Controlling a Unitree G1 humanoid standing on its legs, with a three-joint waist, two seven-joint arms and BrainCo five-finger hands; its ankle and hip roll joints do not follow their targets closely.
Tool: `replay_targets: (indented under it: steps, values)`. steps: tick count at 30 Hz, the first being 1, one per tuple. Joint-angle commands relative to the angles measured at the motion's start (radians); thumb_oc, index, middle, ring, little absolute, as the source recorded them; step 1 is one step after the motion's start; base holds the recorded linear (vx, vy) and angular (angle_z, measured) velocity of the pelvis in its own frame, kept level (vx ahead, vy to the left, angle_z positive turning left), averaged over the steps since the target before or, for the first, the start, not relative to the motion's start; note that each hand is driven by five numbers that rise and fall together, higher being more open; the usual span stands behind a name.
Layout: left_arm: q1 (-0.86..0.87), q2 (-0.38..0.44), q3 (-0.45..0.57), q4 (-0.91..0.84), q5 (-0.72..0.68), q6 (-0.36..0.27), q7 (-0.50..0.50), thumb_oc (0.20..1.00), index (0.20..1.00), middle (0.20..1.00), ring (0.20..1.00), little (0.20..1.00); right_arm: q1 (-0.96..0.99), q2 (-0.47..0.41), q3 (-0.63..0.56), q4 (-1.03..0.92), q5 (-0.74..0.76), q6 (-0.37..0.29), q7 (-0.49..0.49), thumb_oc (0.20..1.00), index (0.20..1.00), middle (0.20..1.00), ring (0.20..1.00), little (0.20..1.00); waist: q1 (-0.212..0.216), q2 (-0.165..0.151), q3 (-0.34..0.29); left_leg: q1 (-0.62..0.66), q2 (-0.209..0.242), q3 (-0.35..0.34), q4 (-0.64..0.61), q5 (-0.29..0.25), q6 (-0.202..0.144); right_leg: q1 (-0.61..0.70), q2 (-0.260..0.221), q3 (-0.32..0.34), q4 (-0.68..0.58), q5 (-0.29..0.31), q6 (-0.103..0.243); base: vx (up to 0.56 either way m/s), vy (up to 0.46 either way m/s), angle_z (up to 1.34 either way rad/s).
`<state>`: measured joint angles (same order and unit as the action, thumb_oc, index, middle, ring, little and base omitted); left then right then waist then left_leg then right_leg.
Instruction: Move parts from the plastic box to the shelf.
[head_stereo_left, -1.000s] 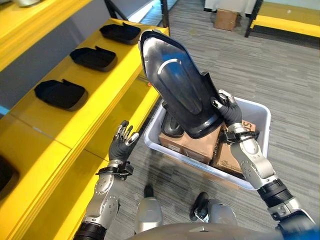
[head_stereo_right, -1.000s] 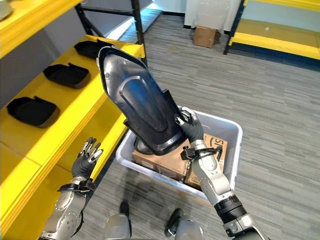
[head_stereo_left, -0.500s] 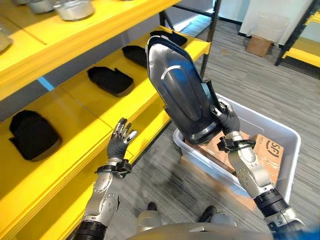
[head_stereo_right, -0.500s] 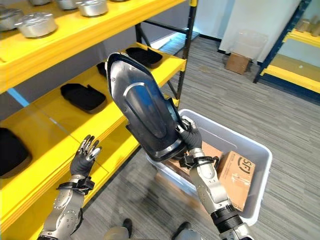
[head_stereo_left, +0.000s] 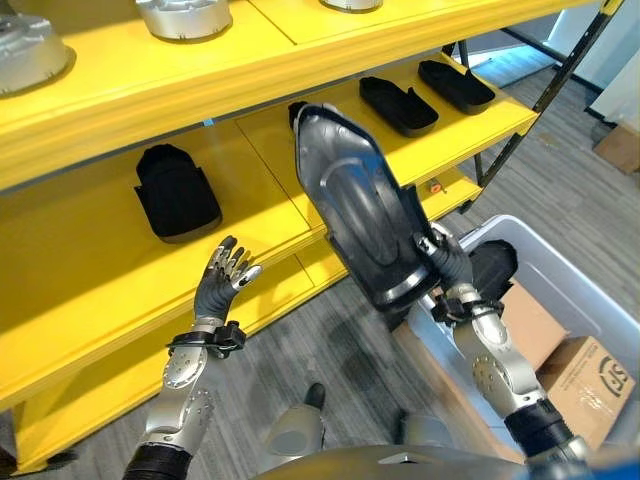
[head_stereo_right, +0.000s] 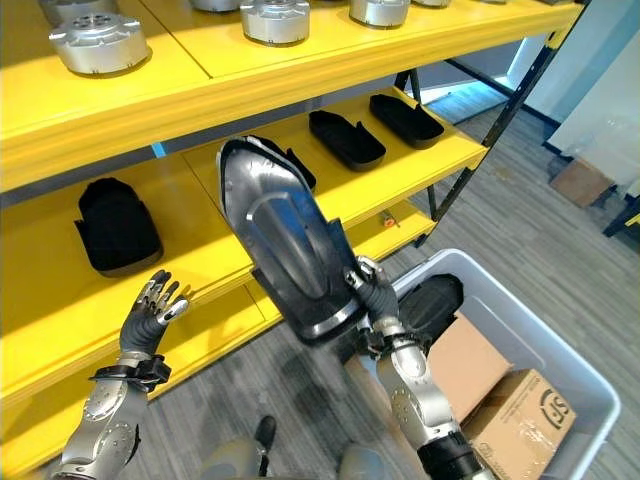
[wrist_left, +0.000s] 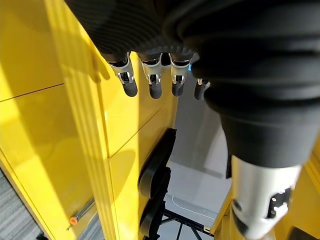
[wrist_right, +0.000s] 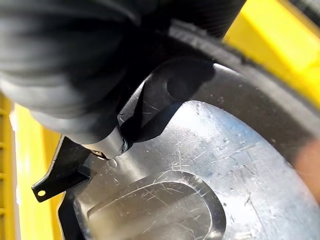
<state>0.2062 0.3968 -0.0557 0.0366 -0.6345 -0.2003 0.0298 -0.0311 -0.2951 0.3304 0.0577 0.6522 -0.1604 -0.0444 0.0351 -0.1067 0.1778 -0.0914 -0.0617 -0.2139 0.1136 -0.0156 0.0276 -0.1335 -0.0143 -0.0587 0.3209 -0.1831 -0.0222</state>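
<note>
My right hand (head_stereo_left: 449, 268) is shut on the lower edge of a large dark grey moulded part (head_stereo_left: 360, 210), held upright and tilted in front of the yellow shelf (head_stereo_left: 90, 250). The same part (wrist_right: 200, 170) shows scratched and shiny in the right wrist view. The grey plastic box (head_stereo_left: 585, 295) stands on the floor at the right, with another black part (head_stereo_left: 490, 268) and cardboard boxes (head_stereo_left: 585, 375) inside. My left hand (head_stereo_left: 222, 280) is open, fingers spread, raised near the front edge of the lower shelf; its fingers (wrist_left: 150, 80) point forward, toward the yellow board.
Several black moulded parts (head_stereo_left: 176, 190) (head_stereo_left: 398, 104) (head_stereo_left: 456, 85) lie spaced along the lower shelf. Round metal castings (head_stereo_left: 30, 48) (head_stereo_left: 190, 16) stand on the shelf above. A dark upright post (head_stereo_left: 545, 95) marks the rack's right end. Grey plank floor lies in front.
The view has swung left toward the shelf, putting the box at the right edge. My right hand still holds the big part, now before the lower shelf. The left hand stays raised and open.
</note>
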Motion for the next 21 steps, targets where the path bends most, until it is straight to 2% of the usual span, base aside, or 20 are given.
replay_targets:
  steps: [1, 2, 3, 4, 5, 8, 10, 12, 13, 14, 15, 16, 17, 18, 19, 20, 21]
  values:
    - [-0.022, 0.016, -0.009, -0.117, 0.044, -0.037, -0.038, 1.0, 1.0, 1.0, 1.0, 1.0, -0.087, -0.004, -0.013, -0.087, 0.044, -0.069, 0.022, 0.2, 0.2, 0.2, 0.2, 0.2, -0.029, 0.0, -0.024, 0.053, -0.059, 0.072, -0.067, -0.023, 0.035, 0.01, 0.099, 0.01, -0.132, 0.119, 0.067, -0.01, 0.014, 0.27]
    - [-0.031, 0.008, -0.015, -0.106, 0.047, -0.042, -0.031, 1.0, 1.0, 1.0, 1.0, 1.0, -0.085, -0.003, -0.007, -0.078, 0.044, -0.067, 0.02, 0.2, 0.2, 0.2, 0.2, 0.2, -0.032, -0.007, -0.027, 0.052, -0.066, 0.069, -0.067, -0.02, 0.034, 0.023, 0.109, 0.032, -0.164, 0.123, 0.059, -0.02, 0.01, 0.1]
    - [-0.03, -0.009, -0.027, -0.118, 0.046, -0.047, -0.024, 1.0, 1.0, 1.0, 1.0, 1.0, -0.096, -0.002, 0.006, -0.082, 0.049, -0.065, 0.014, 0.2, 0.2, 0.2, 0.2, 0.2, -0.013, -0.007, -0.031, 0.064, -0.068, 0.074, -0.094, -0.004, 0.032, 0.052, 0.08, -0.008, -0.183, 0.13, 0.065, -0.01, -0.004, 0.07]
    - [-0.03, -0.01, -0.027, -0.119, 0.046, -0.047, -0.024, 1.0, 1.0, 1.0, 1.0, 1.0, -0.096, -0.003, 0.007, -0.082, 0.049, -0.065, 0.014, 0.2, 0.2, 0.2, 0.2, 0.2, -0.014, -0.006, -0.03, 0.067, -0.068, 0.074, -0.097, -0.002, 0.032, 0.053, 0.08, -0.009, -0.184, 0.13, 0.065, 0.0, 0.0, 0.0]
    - [-0.022, -0.017, -0.025, -0.129, 0.023, -0.057, -0.019, 1.0, 1.0, 1.0, 1.0, 1.0, -0.113, -0.006, 0.02, -0.081, 0.041, -0.062, 0.01, 0.2, 0.2, 0.2, 0.2, 0.2, -0.012, 0.007, -0.043, 0.08, -0.057, 0.081, -0.147, 0.022, 0.031, 0.072, 0.086, 0.002, -0.222, 0.137, 0.066, 0.01, -0.017, 0.08]
    - [-0.007, -0.017, -0.019, -0.135, 0.018, -0.055, -0.026, 1.0, 1.0, 1.0, 1.0, 1.0, -0.115, -0.009, 0.015, -0.071, 0.045, -0.065, 0.009, 0.2, 0.2, 0.2, 0.2, 0.2, -0.012, 0.015, -0.059, 0.082, -0.057, 0.083, -0.157, 0.028, 0.031, 0.084, 0.081, 0.0, -0.246, 0.134, 0.062, 0.0, -0.002, 0.01]
    - [-0.008, -0.012, -0.023, -0.13, 0.015, -0.05, -0.031, 1.0, 1.0, 1.0, 1.0, 1.0, -0.125, -0.012, 0.019, -0.065, 0.05, -0.066, 0.004, 0.2, 0.2, 0.2, 0.2, 0.2, -0.011, 0.018, -0.06, 0.062, -0.066, 0.087, -0.116, 0.011, 0.026, 0.091, 0.081, 0.003, -0.254, 0.131, 0.054, 0.01, -0.029, 0.1]
    - [-0.011, -0.011, -0.026, -0.13, 0.01, -0.048, -0.04, 1.0, 1.0, 1.0, 1.0, 1.0, -0.126, -0.023, 0.013, -0.073, 0.052, -0.068, 0.002, 0.2, 0.2, 0.2, 0.2, 0.2, -0.008, 0.018, -0.04, 0.021, -0.082, 0.092, 0.008, -0.025, 0.008, 0.096, 0.065, -0.016, -0.254, 0.13, 0.047, -0.03, -0.027, 0.37]
    - [-0.022, -0.016, -0.04, -0.13, -0.001, -0.043, -0.045, 1.0, 1.0, 1.0, 1.0, 1.0, -0.114, -0.047, -0.011, -0.088, 0.042, -0.077, -0.006, 0.2, 0.2, 0.2, 0.2, 0.2, -0.024, 0.019, -0.012, -0.025, -0.042, 0.192, 0.103, -0.051, -0.021, 0.104, 0.041, -0.06, -0.238, 0.112, 0.042, -0.06, -0.011, 0.75]
    - [-0.027, -0.016, -0.043, -0.128, -0.003, -0.04, -0.047, 1.0, 1.0, 1.0, 1.0, 1.0, -0.112, -0.056, -0.02, -0.091, 0.039, -0.08, -0.014, 0.2, 0.2, 0.2, 0.2, 0.2, -0.038, 0.014, -0.007, -0.034, 0.009, 0.268, 0.119, -0.061, -0.017, 0.101, 0.026, -0.08, -0.231, 0.113, 0.041, -0.09, 0.012, 1.28]
    - [-0.033, -0.018, -0.048, -0.12, -0.004, -0.037, -0.047, 1.0, 1.0, 1.0, 1.0, 1.0, -0.112, -0.058, -0.022, -0.09, 0.041, -0.082, -0.021, 0.2, 0.2, 0.2, 0.2, 0.2, -0.041, 0.009, 0.0, -0.038, 0.051, 0.306, 0.146, -0.078, -0.013, 0.104, 0.014, -0.087, -0.224, 0.111, 0.04, -0.06, 0.027, 1.38]
    - [-0.034, -0.016, -0.049, -0.116, -0.002, -0.036, -0.046, 1.0, 1.0, 1.0, 1.0, 1.0, -0.109, -0.058, -0.025, -0.087, 0.045, -0.08, -0.023, 0.2, 0.2, 0.2, 0.2, 0.2, -0.037, 0.005, 0.003, -0.036, 0.074, 0.293, 0.161, -0.088, -0.016, 0.108, 0.009, -0.086, -0.219, 0.108, 0.037, -0.04, 0.024, 1.46]
    - [-0.034, -0.016, -0.049, -0.116, -0.002, -0.036, -0.046, 1.0, 1.0, 1.0, 1.0, 1.0, -0.109, -0.058, -0.026, -0.087, 0.045, -0.08, -0.023, 0.2, 0.2, 0.2, 0.2, 0.2, -0.036, 0.006, 0.005, -0.037, 0.075, 0.293, 0.166, -0.091, -0.017, 0.11, 0.01, -0.087, -0.218, 0.107, 0.037, 0.02, 0.044, 0.81]
    - [-0.027, -0.016, -0.041, -0.122, 0.001, -0.037, -0.036, 1.0, 1.0, 1.0, 1.0, 1.0, -0.092, -0.057, -0.034, -0.087, 0.046, -0.076, -0.019, 0.2, 0.2, 0.2, 0.2, 0.2, -0.028, -0.003, -0.004, -0.021, 0.115, 0.223, 0.158, -0.08, -0.029, 0.115, -0.002, -0.08, -0.204, 0.095, 0.039, 0.03, 0.028, 0.46]
    - [-0.026, -0.016, -0.041, -0.122, 0.001, -0.036, -0.036, 1.0, 1.0, 1.0, 1.0, 1.0, -0.092, -0.057, -0.034, -0.087, 0.046, -0.076, -0.019, 0.2, 0.2, 0.2, 0.2, 0.2, -0.03, -0.003, -0.003, -0.02, 0.115, 0.221, 0.156, -0.08, -0.03, 0.117, -0.002, -0.082, -0.203, 0.093, 0.039, 0.06, 0.057, 0.13]
    - [-0.018, -0.017, -0.035, -0.132, 0.0, -0.034, -0.033, 1.0, 1.0, 1.0, 1.0, 1.0, -0.084, -0.059, -0.039, -0.087, 0.045, -0.076, -0.017, 0.2, 0.2, 0.2, 0.2, 0.2, -0.029, -0.006, -0.009, -0.002, 0.149, 0.2, 0.134, -0.063, -0.039, 0.117, -0.009, -0.082, -0.192, 0.086, 0.041, 0.05, 0.075, 0.09]
    - [-0.017, -0.018, -0.028, -0.139, -0.004, -0.033, -0.029, 1.0, 1.0, 1.0, 1.0, 1.0, -0.082, -0.062, -0.043, -0.084, 0.045, -0.076, -0.017, 0.2, 0.2, 0.2, 0.2, 0.2, -0.029, -0.003, -0.016, 0.016, 0.203, 0.188, 0.1, -0.03, -0.048, 0.11, -0.017, -0.088, -0.175, 0.077, 0.042, 0.05, 0.129, 0.38]
